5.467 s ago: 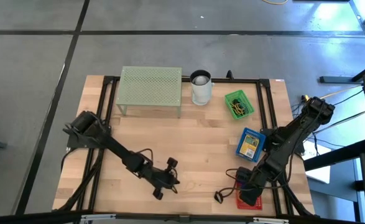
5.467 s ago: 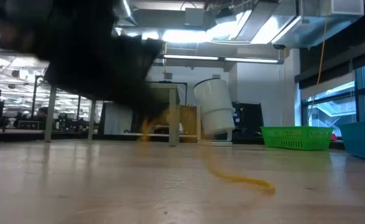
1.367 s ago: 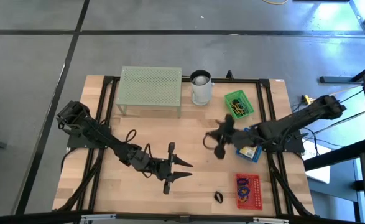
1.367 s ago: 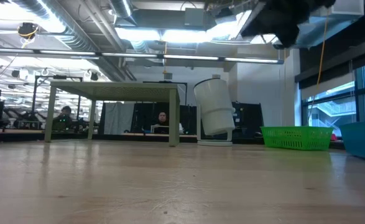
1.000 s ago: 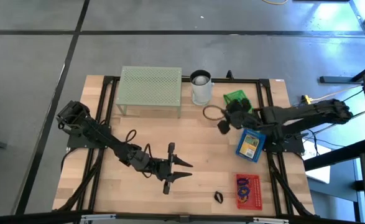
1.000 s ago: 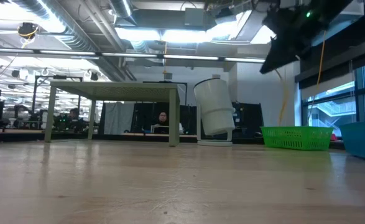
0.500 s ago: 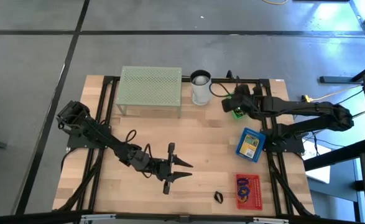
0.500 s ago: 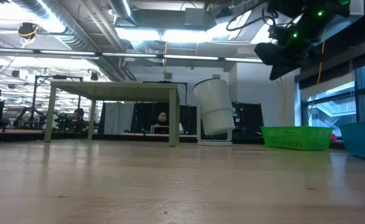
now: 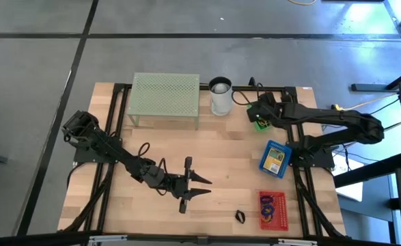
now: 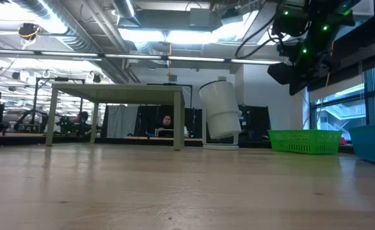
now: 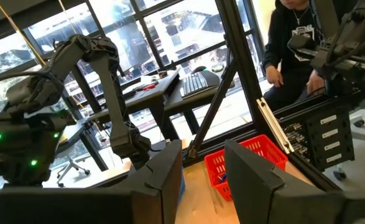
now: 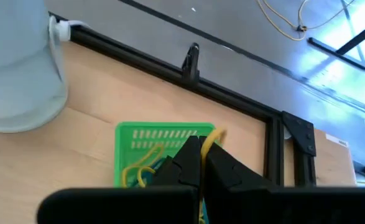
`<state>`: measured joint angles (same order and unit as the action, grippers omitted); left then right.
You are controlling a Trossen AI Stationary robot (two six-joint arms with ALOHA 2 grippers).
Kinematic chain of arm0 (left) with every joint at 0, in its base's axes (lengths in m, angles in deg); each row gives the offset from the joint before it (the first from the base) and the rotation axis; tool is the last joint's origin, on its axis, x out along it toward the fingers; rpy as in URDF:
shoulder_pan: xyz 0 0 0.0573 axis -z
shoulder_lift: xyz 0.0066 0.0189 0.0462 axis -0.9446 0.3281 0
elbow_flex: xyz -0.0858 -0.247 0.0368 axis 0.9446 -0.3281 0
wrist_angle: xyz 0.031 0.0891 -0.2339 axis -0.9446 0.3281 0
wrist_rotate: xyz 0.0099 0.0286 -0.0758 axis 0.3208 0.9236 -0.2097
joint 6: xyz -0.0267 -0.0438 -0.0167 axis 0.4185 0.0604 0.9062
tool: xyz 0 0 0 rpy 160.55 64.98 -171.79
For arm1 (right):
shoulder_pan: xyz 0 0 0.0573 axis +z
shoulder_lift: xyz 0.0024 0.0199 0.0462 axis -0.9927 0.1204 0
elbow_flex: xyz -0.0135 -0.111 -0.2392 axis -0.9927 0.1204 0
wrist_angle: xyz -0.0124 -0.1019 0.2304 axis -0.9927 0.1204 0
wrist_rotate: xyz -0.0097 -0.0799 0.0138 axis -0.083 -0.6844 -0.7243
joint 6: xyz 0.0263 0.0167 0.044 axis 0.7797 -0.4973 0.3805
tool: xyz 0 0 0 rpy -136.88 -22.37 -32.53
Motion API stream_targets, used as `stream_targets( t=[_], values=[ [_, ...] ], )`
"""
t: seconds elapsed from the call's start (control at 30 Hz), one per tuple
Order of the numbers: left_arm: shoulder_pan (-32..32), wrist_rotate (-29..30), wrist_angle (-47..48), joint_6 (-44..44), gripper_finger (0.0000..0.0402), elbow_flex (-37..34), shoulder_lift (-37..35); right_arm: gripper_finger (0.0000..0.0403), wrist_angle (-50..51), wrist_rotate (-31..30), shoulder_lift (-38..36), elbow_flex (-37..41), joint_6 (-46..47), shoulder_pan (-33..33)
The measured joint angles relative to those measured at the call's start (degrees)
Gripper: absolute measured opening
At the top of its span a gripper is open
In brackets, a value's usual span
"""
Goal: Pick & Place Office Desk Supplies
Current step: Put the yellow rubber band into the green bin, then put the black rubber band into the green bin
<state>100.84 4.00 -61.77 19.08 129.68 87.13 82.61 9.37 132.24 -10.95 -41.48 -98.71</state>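
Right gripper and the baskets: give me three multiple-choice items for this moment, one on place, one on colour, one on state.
1. Where is the right gripper?
A. Over the green basket
B. Over the red basket
C. Beside the mesh stand

2. What colour is the rubber band at the right gripper's fingers?
A. Blue
B. Yellow
C. Red

3. How do the left gripper's fingers stand?
A. Pressed together
B. Closed on the black clip
C. Apart, holding nothing

Key: 1 A, the right wrist view looks down past its fingers into the green basket. 2 B, a yellow band hangs from the shut fingers. 3 C, the high view shows the two fingers spread over bare wood.
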Motion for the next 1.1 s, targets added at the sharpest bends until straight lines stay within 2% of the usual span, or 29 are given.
stream_targets(
  t=[0.4,0.77,0.83,0.97,1.1],
  values=[
    [0.0,0.0,0.1,0.0,0.0112,0.0,0.0,0.0038,-0.1,0.0,3.5,0.0,0.0,-0.9],
    [0.0,0.0,0.2,0.0,0.0109,0.0,0.0,0.0162,1.1,1.1,3.7,0.0,0.2,-0.9],
    [0.0,0.0,0.9,0.0,0.0110,0.0,0.0,0.0178,1.2,6.2,3.7,0.0,0.2,-0.9],
    [0.0,0.0,2.9,0.0,0.0111,0.0,0.0,0.0188,1.2,21.8,3.7,0.0,0.2,1.1],
    [0.0,0.0,4.4,0.0,0.0109,0.0,0.0,0.0175,0.7,28.8,3.7,0.0,0.4,6.9]
  ],
)
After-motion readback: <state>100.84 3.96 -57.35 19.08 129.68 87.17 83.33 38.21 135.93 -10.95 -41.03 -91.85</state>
